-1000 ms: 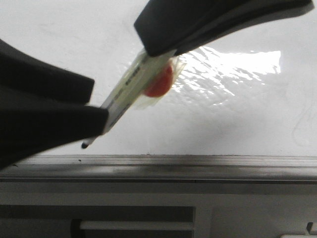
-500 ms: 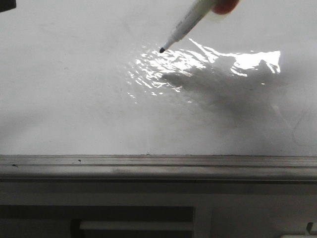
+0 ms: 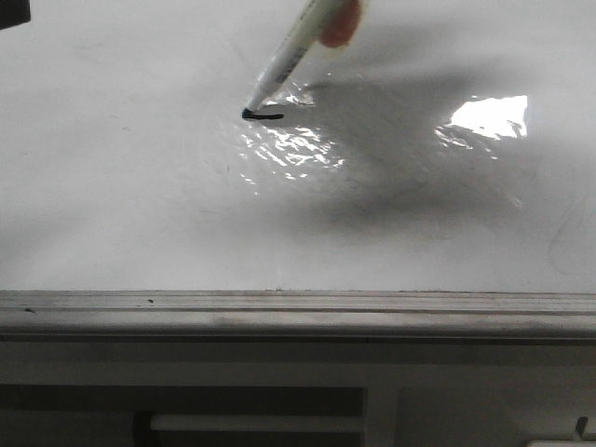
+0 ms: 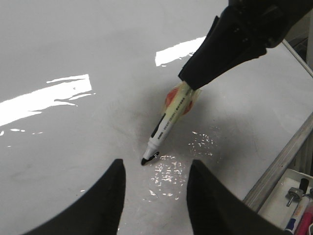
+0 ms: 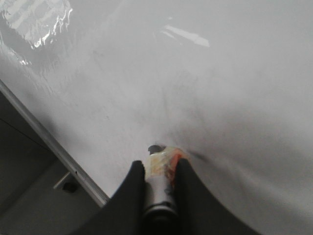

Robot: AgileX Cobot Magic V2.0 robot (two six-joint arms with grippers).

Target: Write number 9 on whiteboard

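The right gripper clamps a white-barrelled marker with a black tip, tilted so the tip meets the glossy white whiteboard with its wrinkled, glaring film (a slant that keeps the nib in view). The number 9 is so far only a short black stroke, at about 11 o'clock from the board's centre. The left gripper hovers open, holding nothing. Half a second earlier the tip hung off the board, further toward 2 o'clock, and no ink showed

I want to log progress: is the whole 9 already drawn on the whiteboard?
No, the front view shows only a short black stroke at the marker tip on the whiteboard.
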